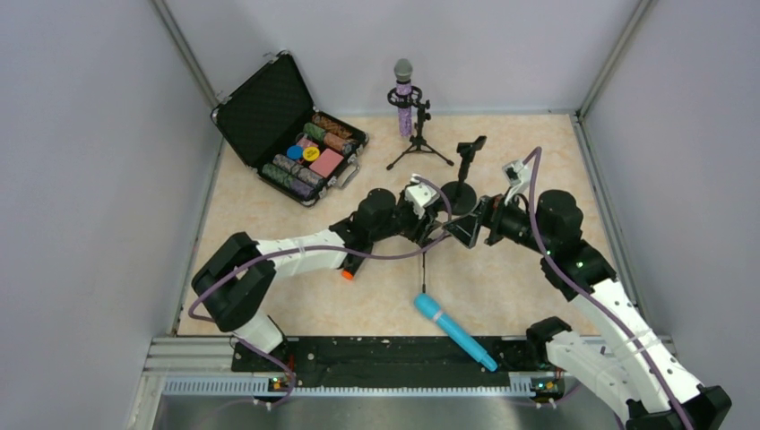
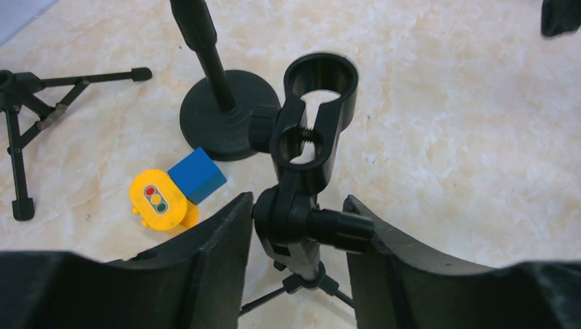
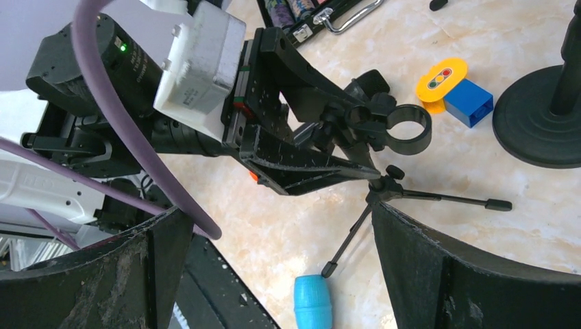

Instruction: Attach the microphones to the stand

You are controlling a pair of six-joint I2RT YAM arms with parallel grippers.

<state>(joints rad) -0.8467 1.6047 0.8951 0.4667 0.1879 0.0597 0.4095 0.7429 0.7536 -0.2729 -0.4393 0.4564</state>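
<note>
Your three microphones are spread out. The purple microphone [image 1: 404, 94] already stands in its tripod at 12 o'clock on the table [image 1: 269, 224]. The light-blue microphone [image 1: 454, 331] lies loose at 6 o'clock by the near edge. Of the black microphone [image 1: 347, 273], only the orange tip shows from under your left forearm [image 1: 296, 251], at about 8 o'clock from the grippers. At mid-table the small tripod stand [image 2: 288, 226] has its swivel joint inside the left gripper [image 2: 298, 205], whose jaws are opening around the joint and its knob. The stand's empty clip ring [image 2: 320, 79] points to 12 o'clock in the wrist view. The right gripper [image 3: 277, 219] gapes wide with nothing in it, facing the left one from 3 o'clock. The main risk, as I judge it, is that you aren't holding the swivel, so the clip may rotate or the light stand may tip when you press a microphone in. Its thin legs could also catch the round-base stand [image 2: 229, 113] or the toy block [image 2: 175, 192], both close at 10 o'clock. Your left forearm lies over the black microphone and could roll it away. Both arms reach low and forward, with the wrists nearly meeting.
</note>
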